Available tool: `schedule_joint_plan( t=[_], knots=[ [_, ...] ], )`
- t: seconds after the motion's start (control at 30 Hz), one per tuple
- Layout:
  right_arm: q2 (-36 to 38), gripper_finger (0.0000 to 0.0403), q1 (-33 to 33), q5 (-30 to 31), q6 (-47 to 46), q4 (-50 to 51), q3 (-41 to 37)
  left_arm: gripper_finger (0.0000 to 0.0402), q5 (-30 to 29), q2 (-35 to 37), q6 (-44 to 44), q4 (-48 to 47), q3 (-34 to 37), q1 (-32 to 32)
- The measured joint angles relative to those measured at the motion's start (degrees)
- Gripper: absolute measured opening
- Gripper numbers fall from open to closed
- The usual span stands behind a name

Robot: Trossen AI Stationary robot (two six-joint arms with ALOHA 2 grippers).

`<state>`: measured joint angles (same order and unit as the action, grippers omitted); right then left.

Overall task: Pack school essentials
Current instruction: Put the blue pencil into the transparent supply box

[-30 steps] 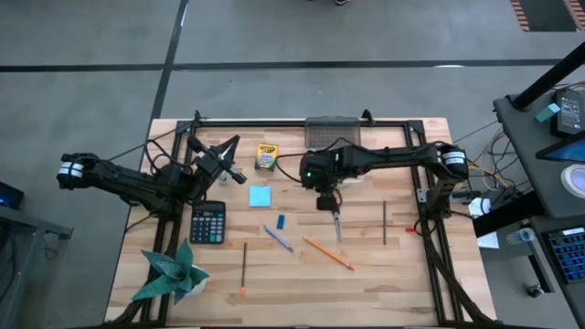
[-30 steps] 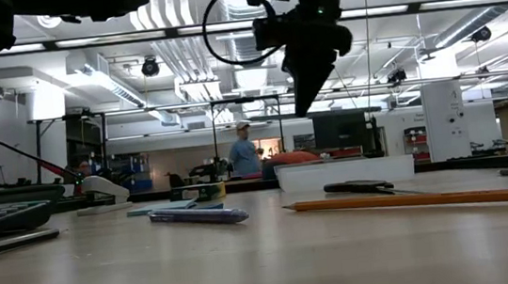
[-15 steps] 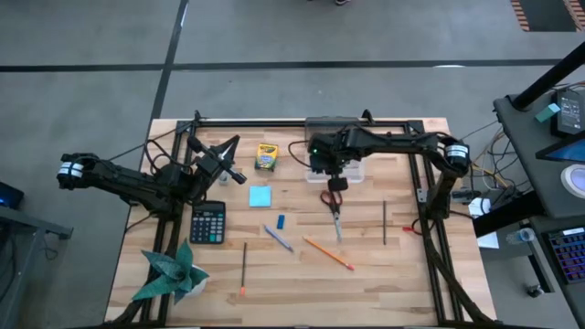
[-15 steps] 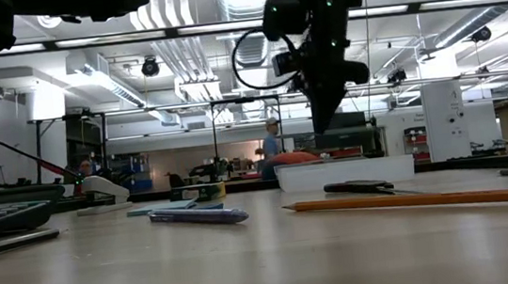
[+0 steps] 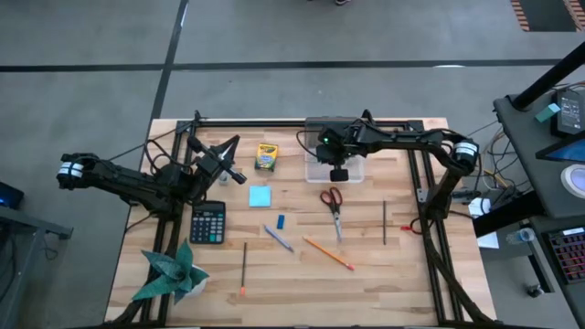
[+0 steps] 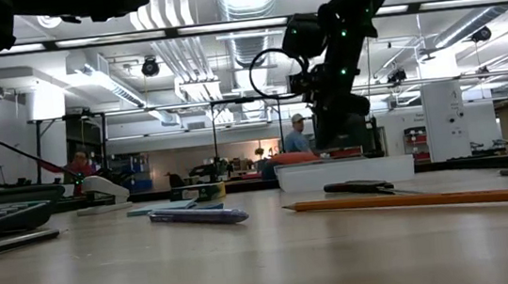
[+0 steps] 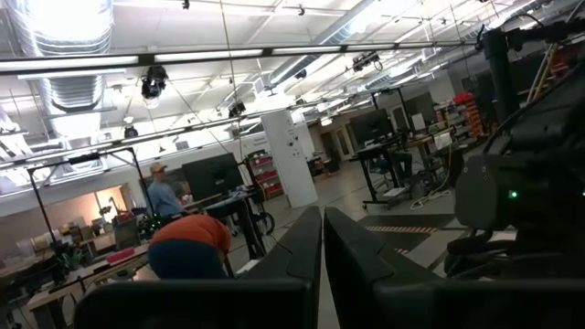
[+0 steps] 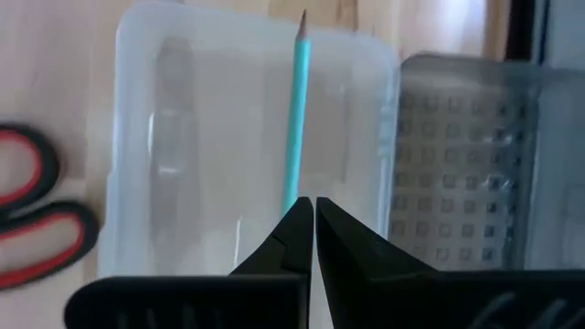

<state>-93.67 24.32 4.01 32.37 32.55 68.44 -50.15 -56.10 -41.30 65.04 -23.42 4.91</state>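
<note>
My right gripper (image 5: 338, 172) (image 8: 313, 215) hangs over a clear plastic box (image 5: 313, 170) (image 8: 174, 155) near the table's far edge, shut on nothing, above a teal pencil (image 8: 296, 110). The box's grey lid (image 8: 466, 155) lies open behind it. Red-handled scissors (image 5: 332, 201) (image 8: 37, 215) lie just nearer than the box. Flat on the table are a light-blue note pad (image 5: 260, 196), a blue eraser (image 5: 281, 221), a pen (image 5: 279, 238), an orange pencil (image 5: 329, 253), two dark pencils (image 5: 245, 268) (image 5: 385, 222) and a crayon box (image 5: 266, 157). My left gripper (image 5: 233, 172) (image 7: 323, 238) waits shut at the left. The teal pencil lies in the box below my right gripper's two empty fingers. The pencil runs on past the fingertips over the inside of the box, its point (image 8: 303, 16) toward the box's left wall. I cannot tell whether the point touches the box.
A black calculator (image 5: 207, 222) and a green folded-paper plant (image 5: 169, 274) sit at the left near side. A black frame (image 5: 302, 122) borders the table's far and side edges. A person (image 6: 299, 137) moves in the room beyond.
My right gripper has moved from above the scissors toward the table's far edge and come down over the clear box, staying shut. The scissors have stayed on the table. A person in the room beyond has walked to the right.
</note>
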Motion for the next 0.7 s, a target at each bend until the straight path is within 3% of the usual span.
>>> schedule_joint_plan(
  t=[0.4,0.57,0.7],
  knots=[
    [0.07,0.0008,-0.61,0.63,-3.64,-10.45,-5.18,0.0000,0.00,-0.02,0.45,0.03,0.00,-0.02],
    [0.70,0.0008,-1.18,7.61,-6.42,-10.68,-7.70,0.0000,0.00,0.00,0.48,0.11,-0.02,-0.02],
    [2.65,0.0008,-1.60,8.55,-8.34,-11.06,-9.42,0.0000,0.00,-0.01,0.50,0.27,-0.02,-0.01]
  ],
)
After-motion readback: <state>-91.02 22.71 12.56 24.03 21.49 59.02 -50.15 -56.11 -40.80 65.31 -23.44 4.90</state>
